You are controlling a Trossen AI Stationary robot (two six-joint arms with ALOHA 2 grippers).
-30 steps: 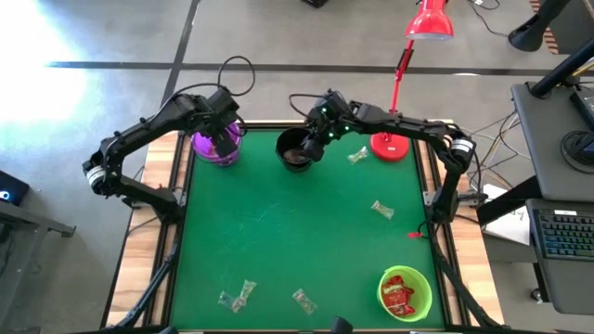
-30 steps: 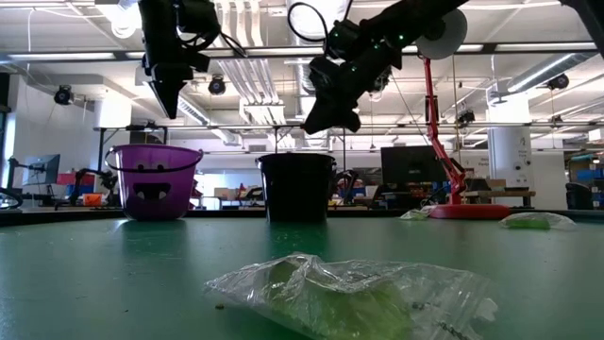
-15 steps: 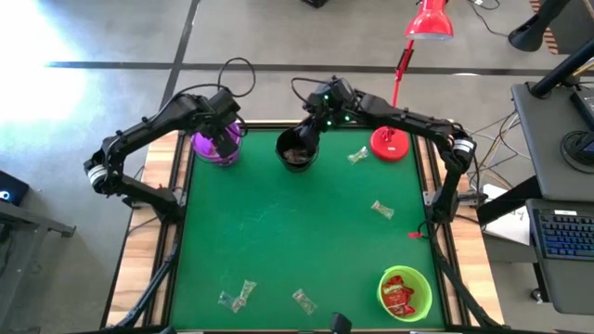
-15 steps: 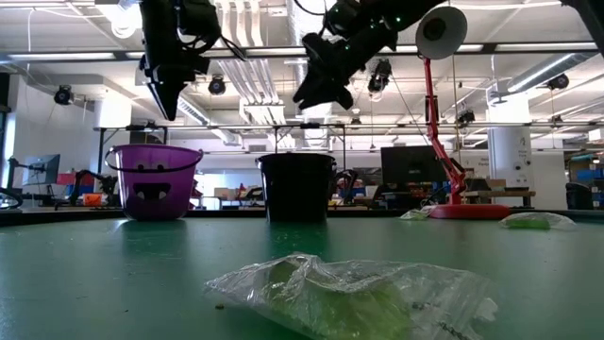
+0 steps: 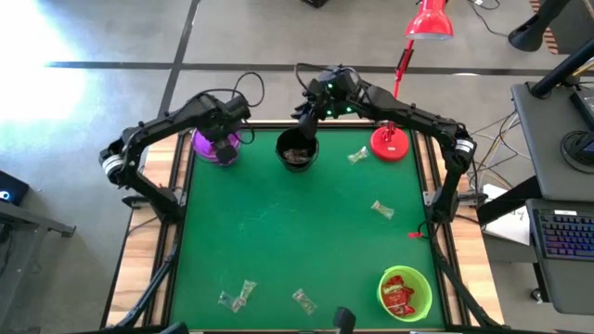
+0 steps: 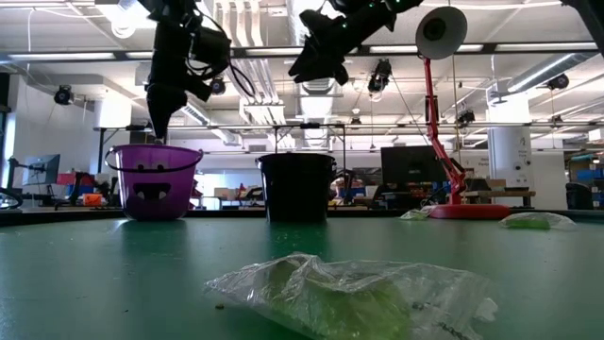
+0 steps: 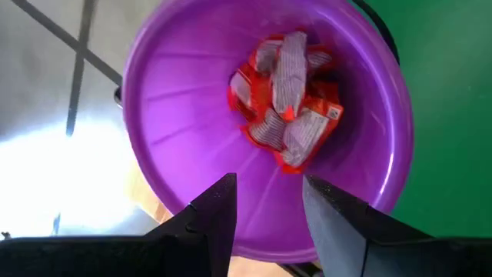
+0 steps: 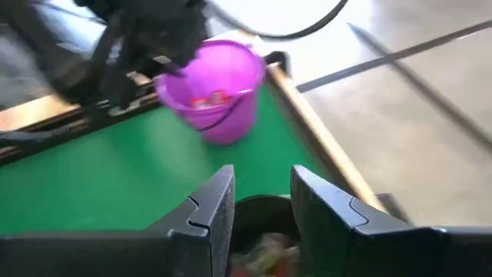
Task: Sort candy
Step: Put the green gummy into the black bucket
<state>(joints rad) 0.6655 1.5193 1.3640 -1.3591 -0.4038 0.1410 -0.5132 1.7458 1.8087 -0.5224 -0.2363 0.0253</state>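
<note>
My left gripper hangs open and empty over the purple bowl, which holds several red and orange wrapped candies. My right gripper is open and empty, high above the black bowl, where a few wrapped candies lie inside. Clear, greenish candies lie loose on the green mat: one near the lamp base, one at the right, and others along the near edge. A small red tag lies by the right edge.
A green bowl with red candies sits at the near right corner. A red desk lamp stands with its base at the far right. One clear wrapper lies close to the low camera. The mat's middle is bare.
My right gripper has risen from just above the black bowl's rim and drawn back toward the far edge, tipping more level. My left arm has shifted, and its gripper has come down a little over the purple bowl.
</note>
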